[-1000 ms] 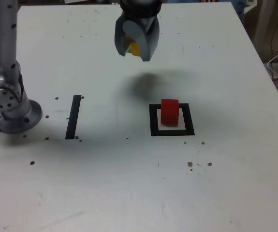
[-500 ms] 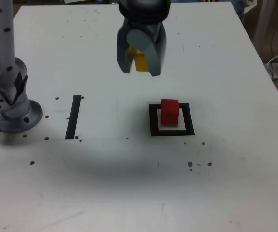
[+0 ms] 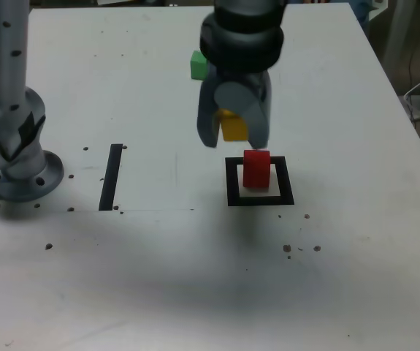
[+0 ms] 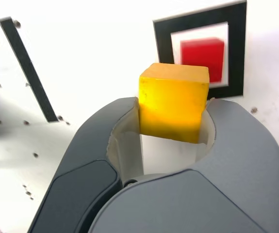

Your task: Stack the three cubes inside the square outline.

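My gripper is shut on the yellow cube, which hangs in the air just above and slightly to the exterior view's left of the red cube. The red cube stands inside the square outline. The green cube rests on the table farther back, partly hidden behind my arm. In the wrist view the yellow cube sits clamped between the grey jaws of the gripper, with the red cube and the square outline beyond it.
A straight black strip lies to the exterior view's left of the outline. The arm's base stands at the table's left edge in that view. Small dark specks dot the white table. Cables hang past the right edge.
The gripper has carried the yellow cube toward the near side and the exterior view's right, from far back to just above the red cube. The green cube has come into view behind it.
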